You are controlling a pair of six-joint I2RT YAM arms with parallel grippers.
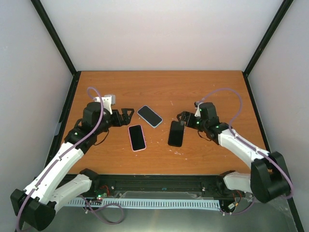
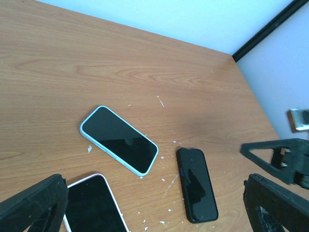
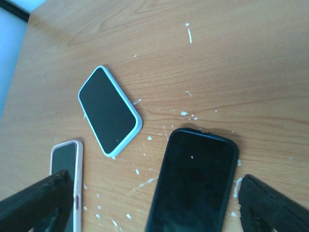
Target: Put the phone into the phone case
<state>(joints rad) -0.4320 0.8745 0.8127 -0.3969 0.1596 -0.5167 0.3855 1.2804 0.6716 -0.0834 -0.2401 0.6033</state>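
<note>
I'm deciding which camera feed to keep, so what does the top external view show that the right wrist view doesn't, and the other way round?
Only the top external view shows both arms whole, from their bases, and the open left gripper. The right wrist view shows more clearly a fine white streak on the wood. Both show the table, the blue-edged phone, the pink-edged phone, the black phone and the open right gripper, though the wrist view catches only its fingertips.
</note>
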